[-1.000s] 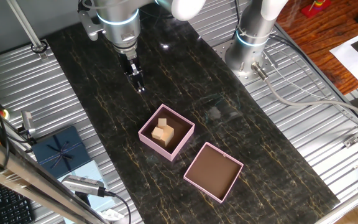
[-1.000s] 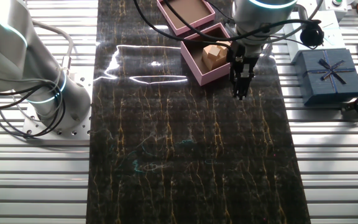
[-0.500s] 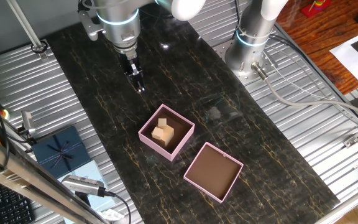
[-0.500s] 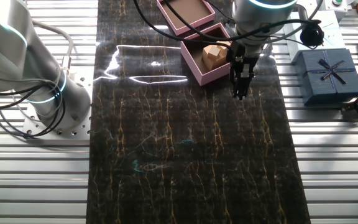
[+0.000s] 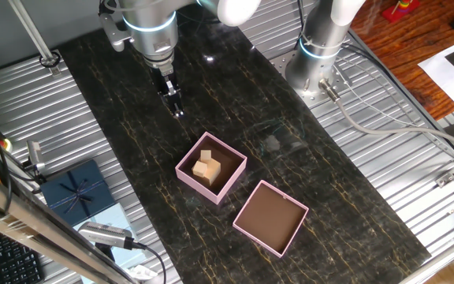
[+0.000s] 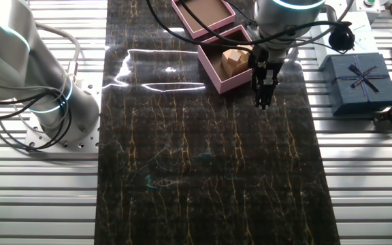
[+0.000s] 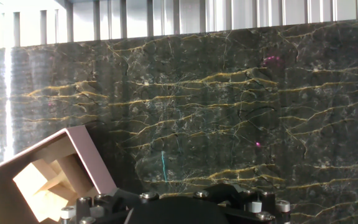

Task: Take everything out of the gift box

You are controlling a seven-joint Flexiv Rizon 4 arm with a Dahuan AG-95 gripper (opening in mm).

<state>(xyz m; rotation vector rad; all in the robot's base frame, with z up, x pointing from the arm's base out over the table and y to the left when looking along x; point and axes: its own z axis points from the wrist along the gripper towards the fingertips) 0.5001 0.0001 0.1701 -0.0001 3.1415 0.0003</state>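
Note:
The gift box (image 5: 198,186), small, pink, with tall walls, stands in the middle of the dark marble table. It holds a few tan wooden blocks (image 5: 206,167) stacked together. My gripper (image 5: 177,109) hangs above the table beyond the box, apart from it, its fingers together and empty. In the other fixed view the gripper (image 6: 263,99) is just beside the box (image 6: 235,83) and the blocks (image 6: 234,61). In the hand view the box (image 7: 89,155) and blocks (image 7: 45,183) sit at the lower left; my fingertips do not show.
The shallow pink lid tray (image 5: 270,217) lies next to the box. A dark blue ribboned box (image 5: 73,191) sits off the marble on the ribbed metal. A second arm's base (image 5: 318,47) stands at the table's far side.

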